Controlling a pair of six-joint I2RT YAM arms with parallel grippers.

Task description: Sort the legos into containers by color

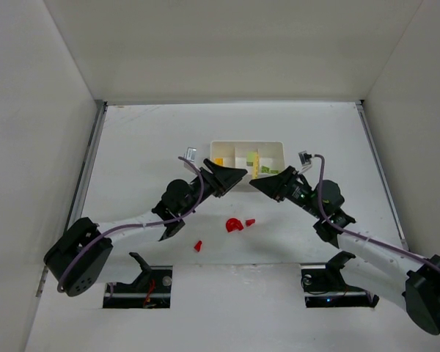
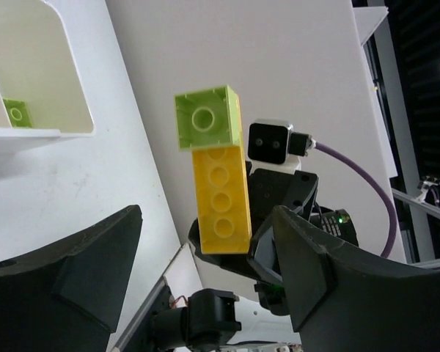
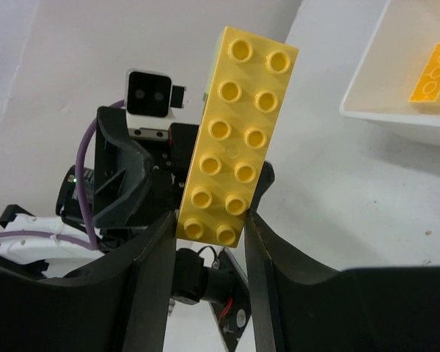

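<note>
While the right gripper is clamping one yellow brick joined to one green brick, the left gripper is hanging open. Three red legos are lying near the tray.

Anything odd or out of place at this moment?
Yes: the yellow brick held by the right gripper has a green brick joined to its far end. Two colours stuck together cannot be sorted as one piece.

The right gripper is clamping a yellow brick by its lower end; 1 orange brick is lying in the tray.
</note>
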